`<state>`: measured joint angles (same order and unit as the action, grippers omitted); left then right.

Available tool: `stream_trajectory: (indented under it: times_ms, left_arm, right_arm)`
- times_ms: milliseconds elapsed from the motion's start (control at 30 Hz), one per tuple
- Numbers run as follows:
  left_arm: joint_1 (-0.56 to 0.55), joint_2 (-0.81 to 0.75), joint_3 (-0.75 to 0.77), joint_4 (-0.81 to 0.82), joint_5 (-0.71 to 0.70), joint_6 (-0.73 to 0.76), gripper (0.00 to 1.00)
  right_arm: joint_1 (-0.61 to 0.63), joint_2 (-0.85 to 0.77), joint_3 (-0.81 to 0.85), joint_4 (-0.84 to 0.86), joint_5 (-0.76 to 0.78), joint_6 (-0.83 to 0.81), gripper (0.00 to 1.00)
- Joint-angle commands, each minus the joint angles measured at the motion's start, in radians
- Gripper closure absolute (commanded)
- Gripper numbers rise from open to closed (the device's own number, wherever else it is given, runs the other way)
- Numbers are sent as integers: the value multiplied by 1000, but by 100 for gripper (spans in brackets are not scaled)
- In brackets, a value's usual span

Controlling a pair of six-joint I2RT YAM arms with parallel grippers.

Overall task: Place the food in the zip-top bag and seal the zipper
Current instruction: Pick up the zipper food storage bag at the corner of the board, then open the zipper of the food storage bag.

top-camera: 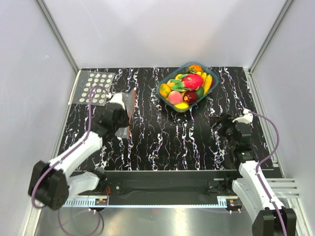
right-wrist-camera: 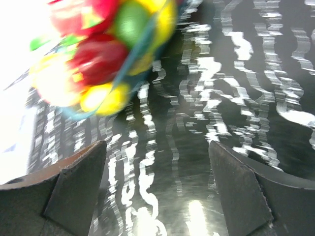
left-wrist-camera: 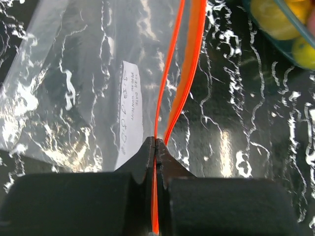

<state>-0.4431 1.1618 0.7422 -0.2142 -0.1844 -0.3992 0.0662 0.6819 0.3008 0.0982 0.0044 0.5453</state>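
Observation:
The food [top-camera: 187, 87] is a heap of colourful toy fruits in a dark teal tray [top-camera: 161, 91] at the back centre of the table. It appears blurred in the right wrist view [right-wrist-camera: 98, 59] and at a corner of the left wrist view [left-wrist-camera: 275, 22]. The clear zip-top bag [left-wrist-camera: 83, 73] is held up at the left [top-camera: 129, 105], holding only a white label [left-wrist-camera: 130, 108]. Its red-orange zipper [left-wrist-camera: 184, 73] is parted into two strips. My left gripper [left-wrist-camera: 155, 142] is shut on one zipper strip partway along. My right gripper [right-wrist-camera: 157, 172] stands open and empty over the table at the right [top-camera: 221, 124], short of the tray.
A clear sheet with rows of white dots [top-camera: 96, 87] lies at the back left corner. Grey walls with metal frame rails enclose the black marbled table [top-camera: 167, 142] on three sides. The arms' base rail runs along the near edge.

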Motion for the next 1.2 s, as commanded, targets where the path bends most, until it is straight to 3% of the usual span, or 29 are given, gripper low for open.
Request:
stream_trajectory:
  times_ms: [0,67,167,333,467,667,867,1167]
  left_arm:
    - [-51,-120,-116,168,14,-72,100]
    - [-87,-140,-147,193,30,-101,100]
    - [-147,-139,-161,200,25,-105,100]
    - [-209,-172,-251,265,52,-133,100]
    - [-233,-183,-341,421,114,-159,100]
    - [-252,-202,-353,440,117,-145,100]
    - [-278,-200,-359,441,99,-142,100]
    - [-293,-231,-372,441,79,-125,100]
  right_arm:
    - [4,36,37,119,-197,-30,9]
    - [9,74,35,165,-311,-9,12]
    - [102,174,81,203,-359,51,21]
    - [396,258,130,178,-187,109,19]
    - [527,338,176,212,-120,168,21]
    - [684,560,303,231,29,156,25]
    - [757,793,492,235,63,176,32]
    - [781,956,613,212,80,196,37]
